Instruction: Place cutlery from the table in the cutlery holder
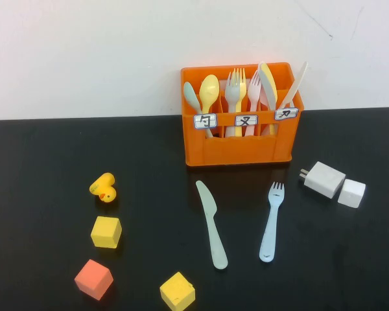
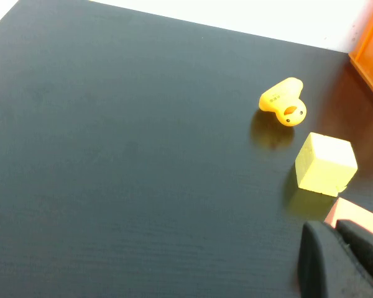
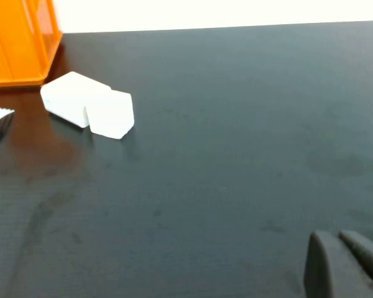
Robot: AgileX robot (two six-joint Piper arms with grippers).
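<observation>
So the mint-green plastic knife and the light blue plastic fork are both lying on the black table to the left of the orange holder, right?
Not quite. The mint-green plastic knife and light blue plastic fork do lie on the black table, but in front of the orange three-compartment holder, on the robot's side, not to its left. The high view shows this.

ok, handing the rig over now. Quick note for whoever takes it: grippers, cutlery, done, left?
Left gripper: shut, empty, above the table near the yellow cube and yellow toy duck.
Right gripper: shut, empty, above bare matte black tabletop, away from the white charger block.
Pale mint-green plastic knife and light blue plastic fork lie flat in front of the orange three-compartment plastic cutlery holder, apart from each other.
Done: nothing of these two; the holder already has other cutlery standing in it.
Left: pick up the knife and the fork and drop each into the holder.
</observation>
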